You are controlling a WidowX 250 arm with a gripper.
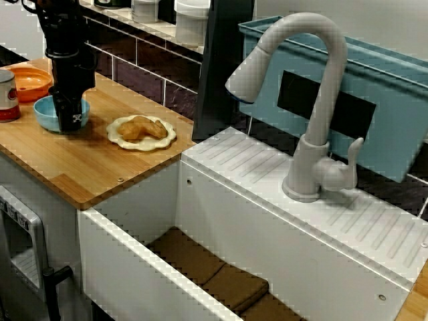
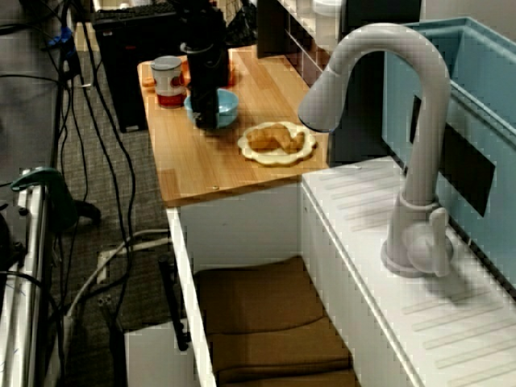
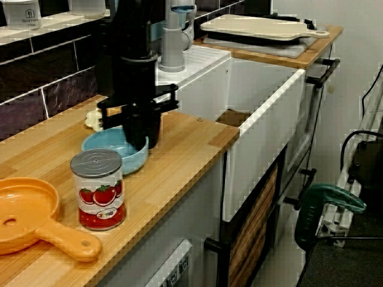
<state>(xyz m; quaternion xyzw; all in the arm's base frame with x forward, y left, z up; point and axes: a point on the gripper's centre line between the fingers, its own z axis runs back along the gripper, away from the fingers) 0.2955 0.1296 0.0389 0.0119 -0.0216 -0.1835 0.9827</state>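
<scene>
Along the wooden counter [image 1: 73, 167] left of the sink [image 1: 120, 261], in the view across the sink's front wall, the black gripper [image 1: 72, 120] stands upright with its tip down at the right side of the blue bowl [image 1: 41, 114], hiding that part of the rim. Its jaws look dark and close together, and they pinch the rim. Just right of the bowl and apart from it, toward the counter's back edge, lies a scalloped plate [image 1: 117, 137] of fried pastry. An orange pan [image 1: 30, 81] and a tomato can [image 1: 7, 97] sit beyond the bowl at the counter's left end. Brown pads [image 1: 214, 267] line the sink floor, and a pale faucet [image 1: 314, 100] arches over it. Seen along the sink from the faucet end, the gripper [image 2: 205, 117] covers the near-left part of the blue bowl [image 2: 228, 105] in the counter's middle, with the tomato can [image 2: 168, 81] just beyond and the plate [image 2: 256, 156] nearer the sink-side edge. From the counter's far end, the gripper [image 3: 140, 128] dips at the far rim of the blue bowl [image 3: 111, 152], which is held just off the counter [image 3: 179, 149]. The tomato can [image 3: 99, 188] and orange pan [image 3: 30, 218] stand nearer the camera, and here too the jaws pinch the rim.
</scene>
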